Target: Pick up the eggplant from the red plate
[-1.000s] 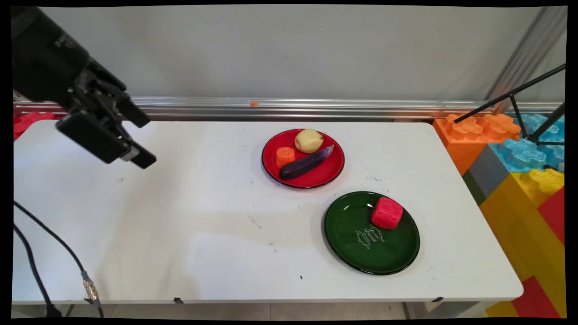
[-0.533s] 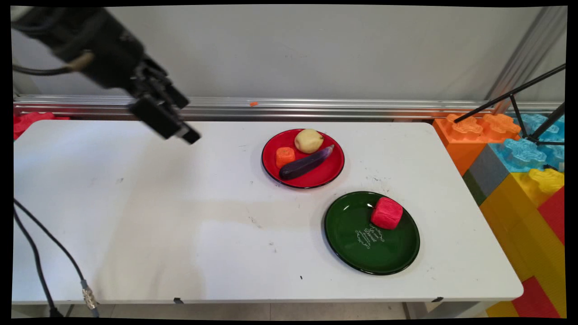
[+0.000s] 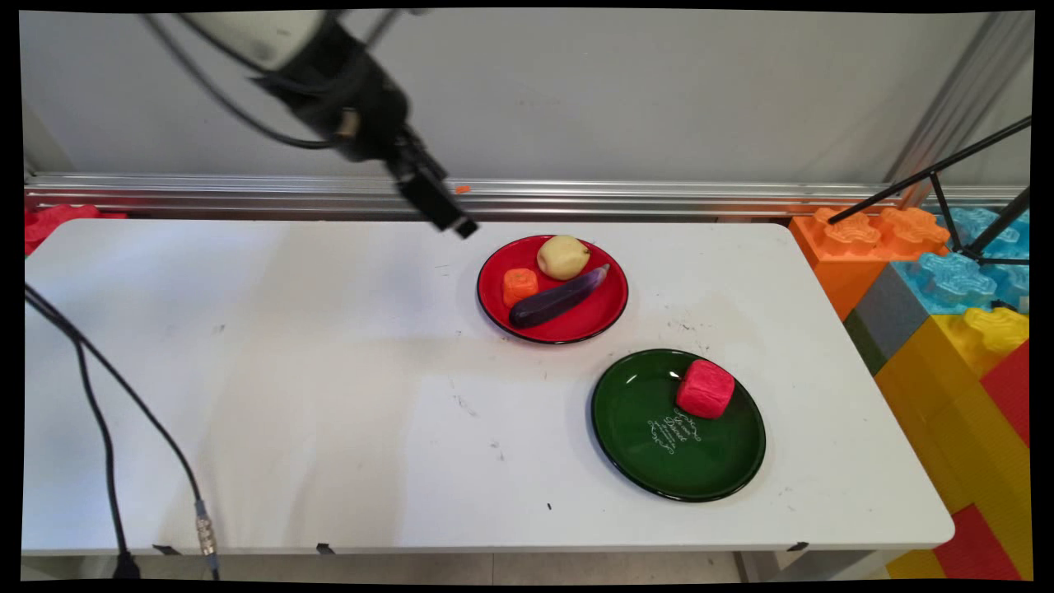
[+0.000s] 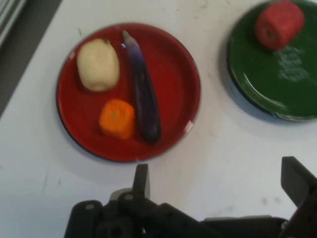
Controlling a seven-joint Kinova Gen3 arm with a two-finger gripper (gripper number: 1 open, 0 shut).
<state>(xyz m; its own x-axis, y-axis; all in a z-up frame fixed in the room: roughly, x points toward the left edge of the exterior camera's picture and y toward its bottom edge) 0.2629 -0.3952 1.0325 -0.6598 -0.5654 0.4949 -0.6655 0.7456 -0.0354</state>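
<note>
Main view: the black end effector [image 3: 449, 216] hangs above the far side of the white surface [image 3: 288, 371], just to the upper left of the red plate [image 3: 605, 309]. One second ago it was over the surface's far left corner, well apart from that plate; half a second ago it had covered roughly half the way across, and now it has closed nearly all of the gap while coming lower. Nothing on the surface has shifted in that second.

Seen along the hand in the hand view, the end effector [image 4: 218, 181] is spread wide, its two fingers [image 4: 142, 179] standing well apart with only bare surface between them, and it carries nothing.

On the red plate [image 4: 173, 74] lie a pale potato [image 4: 98, 65], an orange carrot chunk [image 4: 117, 118] and a dark purple eggplant [image 4: 142, 99]. The eggplant lies lengthwise across the middle of the plate, with the potato and the carrot chunk just beside it on one side. Below and to the right of the red plate in the main view sits a green plate [image 3: 650, 461] bearing a red cube-shaped fruit piece [image 3: 705, 389] near its far rim. Black cables [image 3: 99, 428] trail down well to the left of the red plate.
</note>
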